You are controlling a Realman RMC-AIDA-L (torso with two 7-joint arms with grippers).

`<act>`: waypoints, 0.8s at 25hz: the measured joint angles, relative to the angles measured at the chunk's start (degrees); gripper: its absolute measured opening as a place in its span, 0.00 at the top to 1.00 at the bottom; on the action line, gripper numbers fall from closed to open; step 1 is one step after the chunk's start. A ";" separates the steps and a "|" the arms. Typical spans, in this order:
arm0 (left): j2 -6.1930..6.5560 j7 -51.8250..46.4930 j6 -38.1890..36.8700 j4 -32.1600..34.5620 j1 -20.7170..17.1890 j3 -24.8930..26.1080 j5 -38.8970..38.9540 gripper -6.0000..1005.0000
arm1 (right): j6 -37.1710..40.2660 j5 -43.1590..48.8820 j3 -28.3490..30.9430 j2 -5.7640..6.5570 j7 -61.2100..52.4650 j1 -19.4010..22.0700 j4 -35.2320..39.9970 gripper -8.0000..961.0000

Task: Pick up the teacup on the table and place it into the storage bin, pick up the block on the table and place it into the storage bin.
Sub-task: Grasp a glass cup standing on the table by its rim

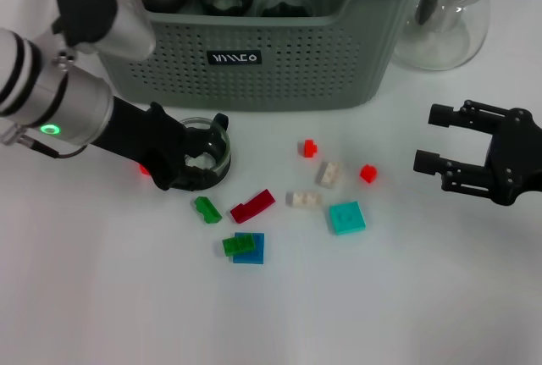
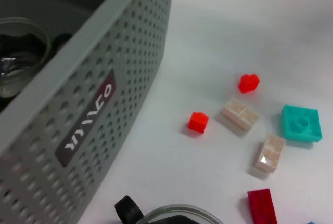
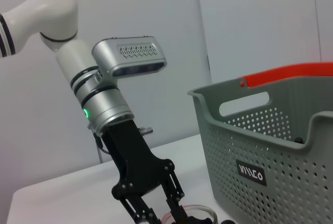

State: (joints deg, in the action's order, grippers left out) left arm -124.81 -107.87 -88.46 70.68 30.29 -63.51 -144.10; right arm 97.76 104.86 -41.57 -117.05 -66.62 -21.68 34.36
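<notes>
Left hand (image 1: 190, 162) was down on the tabletop (image 1: 102, 297) at the teacup (image 1: 207, 146), a clear glass cup standing just before the bin's front wall. Its black fingers (image 1: 174, 155) straddled the cup's rim, one inside and one outside; whether they pressed the glass I could not tell. Green light lit on the left wrist. A small red glow showed beside the hand on the tabletop.

Bin (image 1: 279, 60): grey-green, perforated walls, at the back of the tabletop. One black label (image 1: 235, 58) on the front wall, white stylised lettering, not legible. Inside, two clear glass items and a dark round one were visible at the rim. A red edge showed along the bin's far rim in the right wrist view.

Blocks loose on the tabletop before the bin, nine counted, left to right:
- green block (image 1: 207, 209), one
- green on blue (image 1: 246, 246), touching, two
- dark red bar (image 1: 252, 206), one
- cream bricks (image 1: 303, 199), two, near each other
- small red pieces (image 1: 310, 148), two
- teal plate (image 1: 347, 217), one

Carafe (image 1: 445, 18): clear glass, black lid, right of the bin, one.

Right hand (image 1: 440, 141) hovered over the right tabletop, fingers spread apart, holding nothing, well apart from the blocks.
</notes>
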 joint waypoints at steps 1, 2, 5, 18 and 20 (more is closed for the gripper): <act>0.00 -0.03 0.17 -0.31 0.08 -0.41 -0.22 0.61 | -0.01 0.00 0.00 0.04 0.00 0.07 -0.05 0.20; 0.00 -0.05 0.19 -0.62 0.13 -0.68 -0.46 0.61 | -0.02 0.00 0.00 0.06 0.00 0.14 -0.05 0.20; 0.00 -0.25 -1.00 -1.35 0.24 -0.94 -1.06 0.62 | -0.02 0.00 0.00 0.13 0.00 0.27 -0.07 0.20; 0.00 -2.30 -2.79 -2.34 0.47 -2.72 -1.05 0.65 | 0.00 0.00 -0.02 0.16 0.00 0.16 -0.18 0.20; 0.00 -2.66 -1.08 -3.46 0.57 -4.07 -1.28 0.65 | 0.07 0.00 -0.03 0.16 0.00 0.17 -0.18 0.20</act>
State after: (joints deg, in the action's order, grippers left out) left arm -124.80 -110.53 -89.54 67.22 30.85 -67.57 -145.38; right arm 97.83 104.85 -41.60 -116.89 -66.62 -21.51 34.18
